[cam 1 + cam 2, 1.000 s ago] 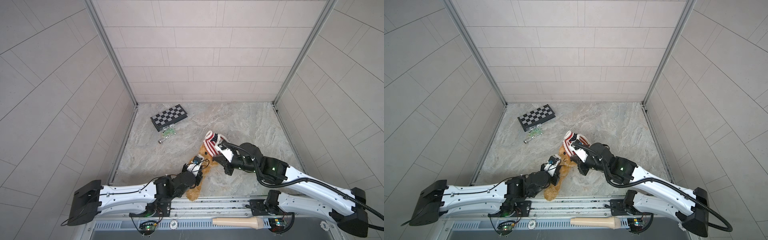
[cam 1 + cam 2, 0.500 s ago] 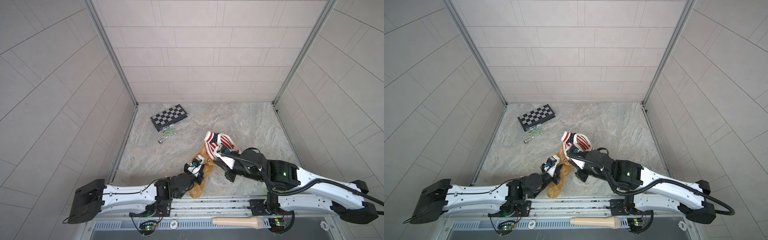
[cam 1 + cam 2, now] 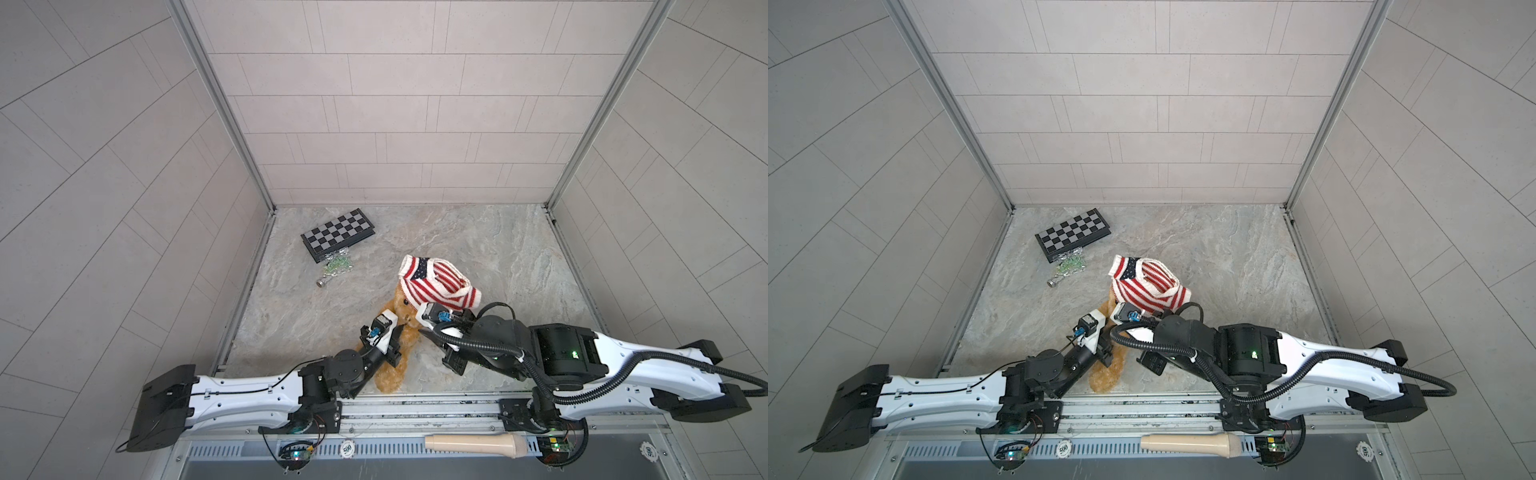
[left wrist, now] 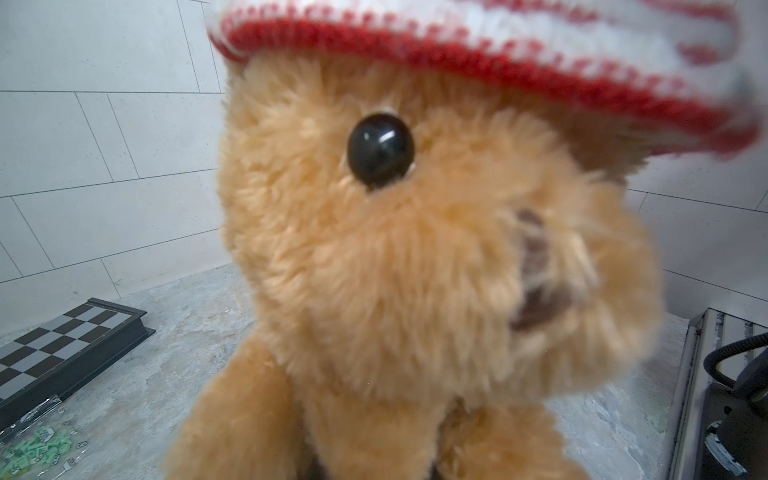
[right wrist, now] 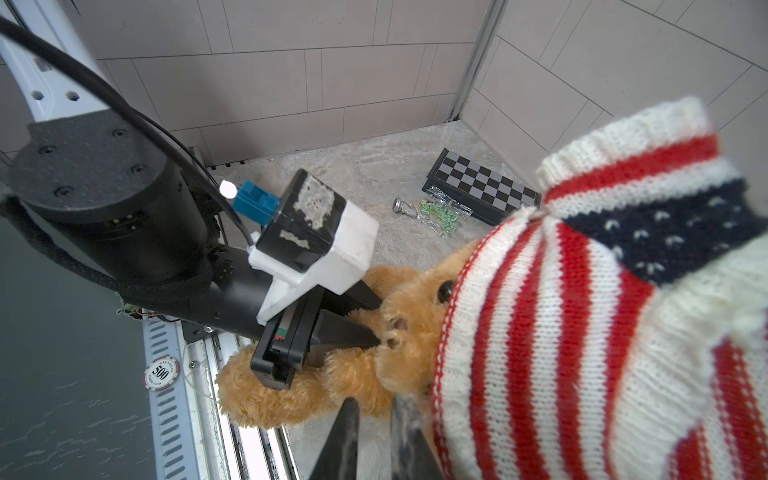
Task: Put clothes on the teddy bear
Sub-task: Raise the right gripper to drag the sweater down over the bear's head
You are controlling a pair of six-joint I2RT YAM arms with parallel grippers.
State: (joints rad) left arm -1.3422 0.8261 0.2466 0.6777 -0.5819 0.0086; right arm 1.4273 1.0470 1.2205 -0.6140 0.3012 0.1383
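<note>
While the left gripper pinches the bear at the neck, jaws nearly closed on its fur, the bear sits at the front middle of the table, between both grippers. The sweater covers the top of its head. The right gripper waits beside the sweater's hem, jaws slightly parted, holding nothing.

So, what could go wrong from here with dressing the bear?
1. The red-and-white striped knit sweater covers only the head of the golden-tan plush teddy bear; the right hand, jaws slightly apart beside the hem, seems not to grip it, so it may slip off.
2. The left hand pinches the bear just below its head, so the hem may snag there.
</note>
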